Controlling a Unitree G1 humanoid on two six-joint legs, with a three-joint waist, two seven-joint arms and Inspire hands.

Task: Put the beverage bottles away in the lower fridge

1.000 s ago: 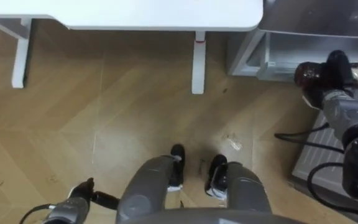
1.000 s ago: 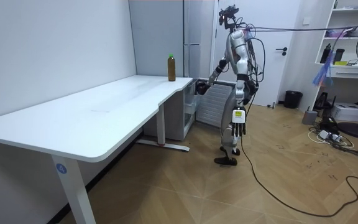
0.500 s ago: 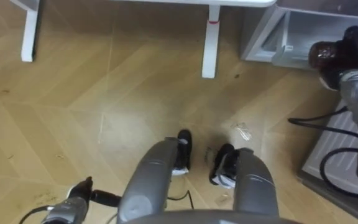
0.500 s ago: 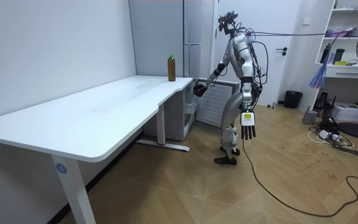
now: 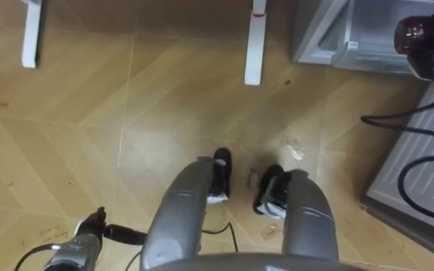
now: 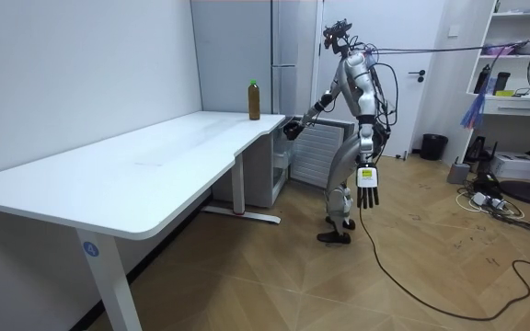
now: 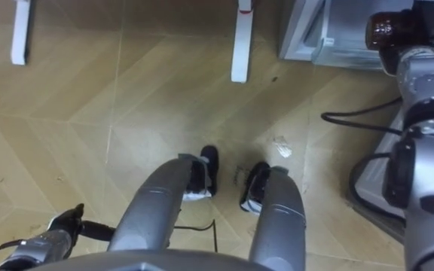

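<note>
The right hand (image 7: 432, 21), fingers clamped round a dark drink bottle (image 7: 386, 31), held it just before the open lower fridge (image 7: 307, 30), seemingly ready to load. The left hand (image 6: 365, 188) hung away from the fridge, fingers straight, unneeded.

Of the dark bottle (image 7: 385, 31) just one rounded end shows; the rest is hidden in the right hand (image 7: 430, 16), itself cut off by the right edge. Little of the left hand (image 7: 65, 223) can be made out near the bottom edge. The table leg (image 5: 255, 41) and grey fridge compartment (image 5: 319, 34) are cut off above.
</note>
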